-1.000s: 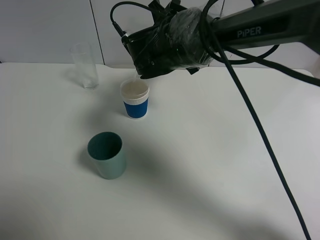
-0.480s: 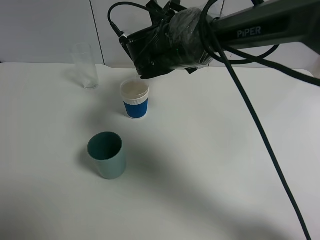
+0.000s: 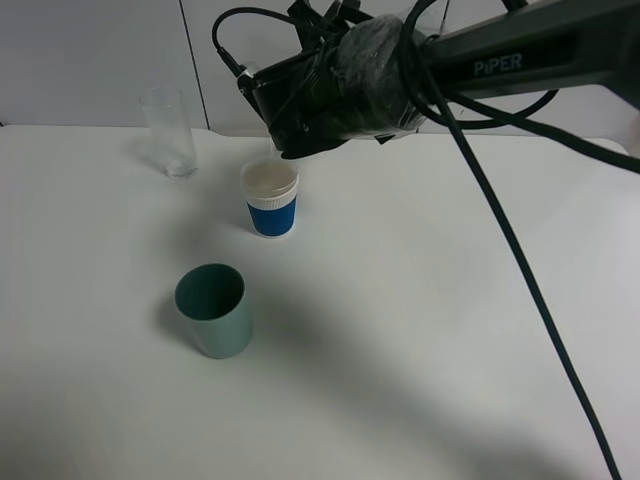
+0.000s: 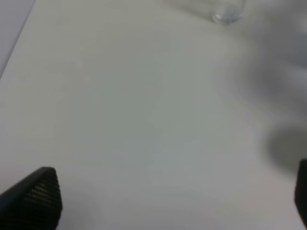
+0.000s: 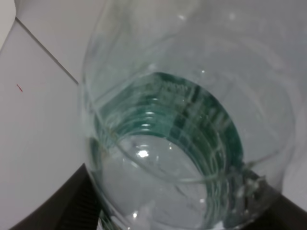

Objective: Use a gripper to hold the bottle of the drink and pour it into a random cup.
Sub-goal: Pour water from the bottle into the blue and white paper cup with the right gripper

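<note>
The white cup with a blue ribbed sleeve (image 3: 271, 200) stands upright at the table's back middle. My right gripper (image 3: 292, 140) reaches across from the right and hangs tilted just above and behind the cup's rim. It is shut on the bottle of the drink (image 5: 172, 143), which is clear with a green label and fills the right wrist view. From the high camera only a faint clear part of the bottle (image 3: 272, 150) shows under the gripper, over the cup. My left gripper (image 4: 168, 194) stands open and high over bare table, holding nothing.
A tall clear glass (image 3: 169, 131) stands at the back left, and its base (image 4: 225, 12) shows in the left wrist view. A grey-green cup (image 3: 213, 310) stands in front of the blue one. Black cables (image 3: 520, 270) hang from the right arm across the table's right half.
The right gripper has barely moved over the blue cup, still holding the bottle. The cups and the glass have not moved.
</note>
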